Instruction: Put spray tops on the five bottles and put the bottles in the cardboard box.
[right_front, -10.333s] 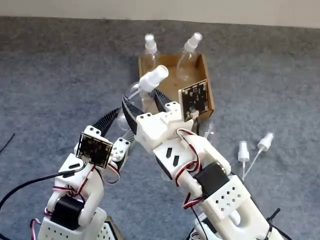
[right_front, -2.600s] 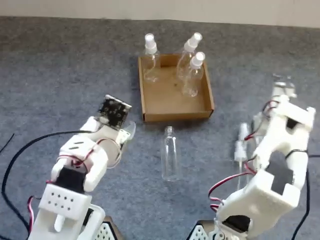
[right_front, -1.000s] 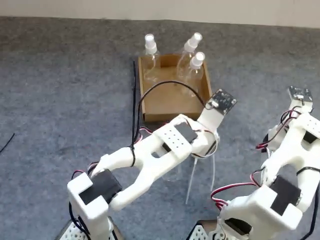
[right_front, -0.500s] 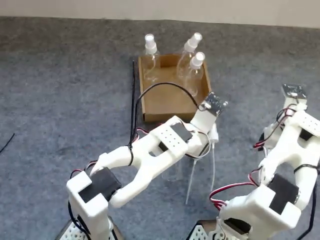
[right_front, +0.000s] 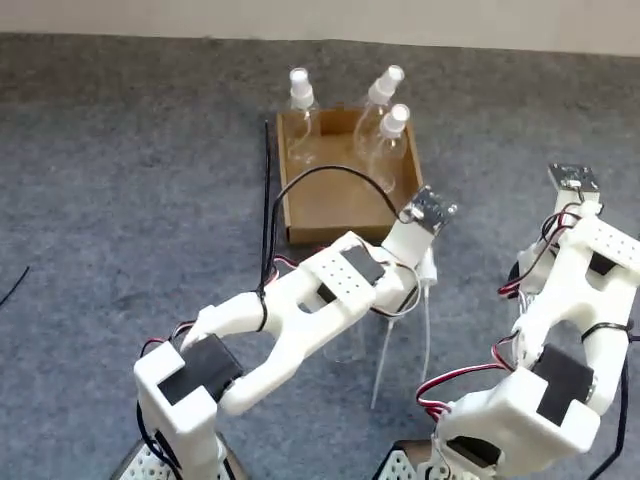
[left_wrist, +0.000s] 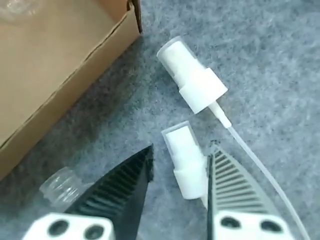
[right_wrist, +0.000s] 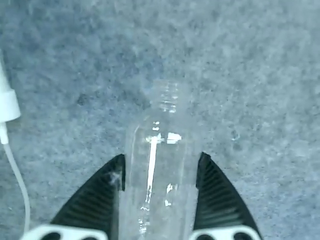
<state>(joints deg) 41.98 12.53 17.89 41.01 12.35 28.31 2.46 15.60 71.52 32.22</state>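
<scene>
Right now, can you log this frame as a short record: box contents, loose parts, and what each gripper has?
cardboard box: three capped bottles standing inside
left gripper: open, straddling one spray top lying on the carpet
second spray top: loose beside it, nearer the box
right gripper: shut on an uncapped bottle
other uncapped bottle: lying on the carpet by the left gripper

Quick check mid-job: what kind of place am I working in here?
Probably a hobby or lab test bench: grey carpet as the work surface, a small cardboard box holding three capped bottles, and loose spray tops beside it.
</scene>
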